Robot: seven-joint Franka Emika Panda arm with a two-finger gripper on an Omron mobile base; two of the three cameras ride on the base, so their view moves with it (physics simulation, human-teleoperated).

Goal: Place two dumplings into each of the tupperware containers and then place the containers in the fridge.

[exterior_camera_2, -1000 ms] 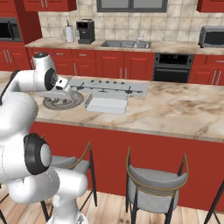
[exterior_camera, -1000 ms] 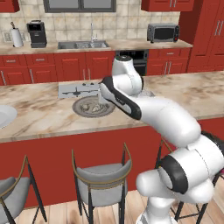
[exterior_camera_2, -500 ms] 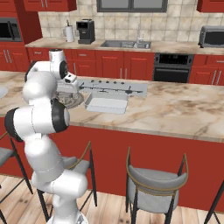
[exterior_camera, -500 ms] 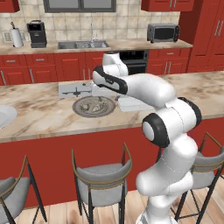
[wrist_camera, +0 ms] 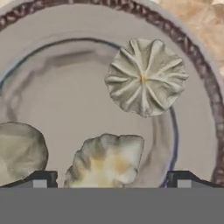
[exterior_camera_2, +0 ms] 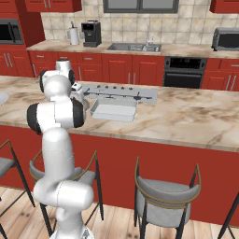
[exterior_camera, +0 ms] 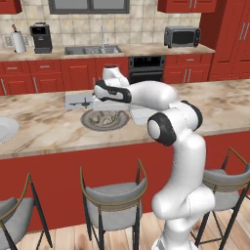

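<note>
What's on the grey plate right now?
Three dumplings show on the grey plate; the open gripper straddles one. The plate's lower part is out of frame, so more may lie there.

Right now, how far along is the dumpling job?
Nothing looks done: the tupperware container is empty. In hand: open fingers straddle a dumpling on the grey plate, not gripping. Left: fill both containers, then load the fridge.
</note>
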